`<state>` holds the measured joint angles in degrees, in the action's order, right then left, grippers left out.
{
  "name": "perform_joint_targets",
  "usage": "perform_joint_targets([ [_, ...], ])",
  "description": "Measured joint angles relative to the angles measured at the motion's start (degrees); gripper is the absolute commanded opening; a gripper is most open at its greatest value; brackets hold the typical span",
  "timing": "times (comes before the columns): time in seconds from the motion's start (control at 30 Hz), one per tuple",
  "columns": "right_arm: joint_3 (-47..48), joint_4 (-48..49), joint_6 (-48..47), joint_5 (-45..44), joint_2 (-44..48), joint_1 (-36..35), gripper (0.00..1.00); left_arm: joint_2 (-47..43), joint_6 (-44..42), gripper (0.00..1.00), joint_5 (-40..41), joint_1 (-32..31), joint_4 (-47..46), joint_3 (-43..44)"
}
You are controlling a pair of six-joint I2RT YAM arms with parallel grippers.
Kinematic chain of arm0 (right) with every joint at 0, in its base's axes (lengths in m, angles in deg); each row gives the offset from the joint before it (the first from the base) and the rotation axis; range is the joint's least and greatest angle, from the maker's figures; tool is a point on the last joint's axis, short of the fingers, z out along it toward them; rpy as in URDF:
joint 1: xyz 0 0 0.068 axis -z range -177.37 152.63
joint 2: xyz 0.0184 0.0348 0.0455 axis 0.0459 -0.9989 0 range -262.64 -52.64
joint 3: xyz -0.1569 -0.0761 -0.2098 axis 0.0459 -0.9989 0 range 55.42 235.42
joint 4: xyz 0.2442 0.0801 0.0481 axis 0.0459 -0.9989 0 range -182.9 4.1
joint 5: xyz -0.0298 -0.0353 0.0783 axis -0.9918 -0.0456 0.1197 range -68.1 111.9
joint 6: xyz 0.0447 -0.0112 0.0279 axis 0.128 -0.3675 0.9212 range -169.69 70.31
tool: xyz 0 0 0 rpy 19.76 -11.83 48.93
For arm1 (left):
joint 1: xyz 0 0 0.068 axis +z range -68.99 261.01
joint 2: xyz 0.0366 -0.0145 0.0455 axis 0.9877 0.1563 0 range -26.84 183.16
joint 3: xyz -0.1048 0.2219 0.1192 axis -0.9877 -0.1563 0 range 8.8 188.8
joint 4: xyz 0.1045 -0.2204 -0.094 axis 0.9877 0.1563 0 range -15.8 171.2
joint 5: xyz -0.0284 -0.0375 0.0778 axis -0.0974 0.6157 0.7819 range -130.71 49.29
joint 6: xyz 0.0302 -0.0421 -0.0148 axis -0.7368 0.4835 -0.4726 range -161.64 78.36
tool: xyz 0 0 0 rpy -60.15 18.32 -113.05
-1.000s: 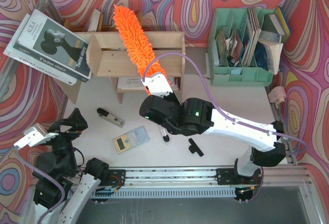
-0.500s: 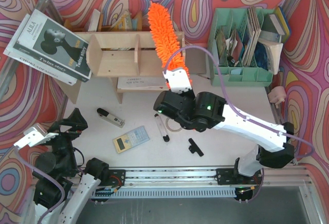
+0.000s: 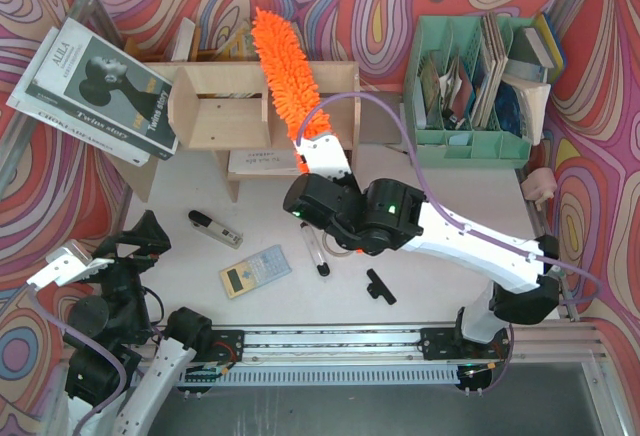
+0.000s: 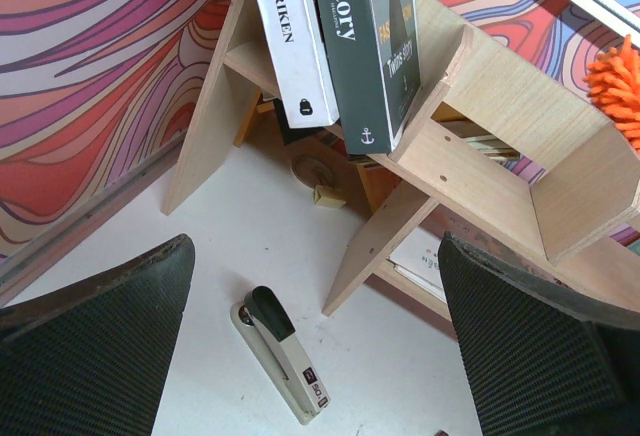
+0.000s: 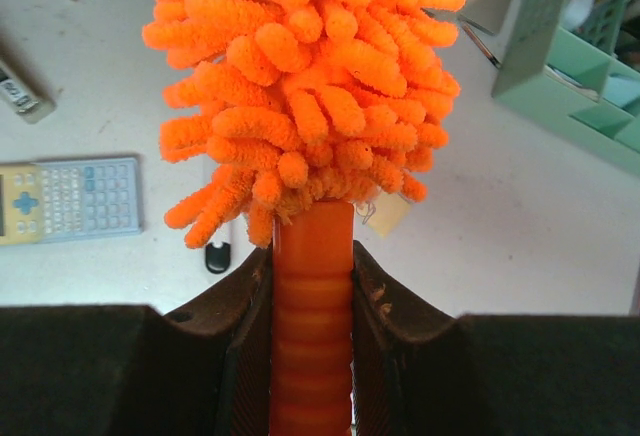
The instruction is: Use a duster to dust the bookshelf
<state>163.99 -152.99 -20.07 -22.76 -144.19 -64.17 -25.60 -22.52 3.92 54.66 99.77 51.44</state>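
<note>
The bright orange duster (image 3: pixel 285 71) is held up slanted over the top of the light plywood bookshelf (image 3: pixel 215 106), its shaggy head across the divider and right compartment. My right gripper (image 3: pixel 322 154) is shut on the duster's ribbed orange handle (image 5: pixel 312 306), just in front of the shelf. In the right wrist view the head (image 5: pixel 300 76) fills the upper middle. My left gripper (image 3: pixel 135 241) is open and empty at the near left, well short of the shelf. In the left wrist view the gripper (image 4: pixel 320 346) is wide open and the bookshelf (image 4: pixel 500 86) stands ahead.
A grey stapler (image 3: pixel 215 228) lies on the table, also in the left wrist view (image 4: pixel 285 356). A calculator (image 3: pixel 255 271), a marker pen (image 3: pixel 316 253) and a black clip (image 3: pixel 380 286) lie nearby. A mint-green organiser (image 3: pixel 470 146) stands at back right. Books (image 3: pixel 95 86) lean at the shelf's left end.
My right gripper swept the duster to the right along the shelf top, then back to the left. The left arm has not moved.
</note>
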Motion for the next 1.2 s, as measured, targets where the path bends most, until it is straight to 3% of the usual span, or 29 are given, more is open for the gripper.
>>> perform_joint_targets([
  [0.33,2.4,3.5,-3.9,0.8,-1.6,-2.1,0.00,0.2,0.0,0.98,0.0,0.0,0.0,0.0],
  [0.97,0.7,-7.3,1.5,-6.4,2.3,2.7,0.00,0.7,0.0,0.98,0.0,0.0,0.0,0.0],
  [1.2,0.0,-4.4,-0.7,-3.2,2.4,2.7,0.00,0.7,0.0,0.98,0.0,0.0,0.0,0.0],
])
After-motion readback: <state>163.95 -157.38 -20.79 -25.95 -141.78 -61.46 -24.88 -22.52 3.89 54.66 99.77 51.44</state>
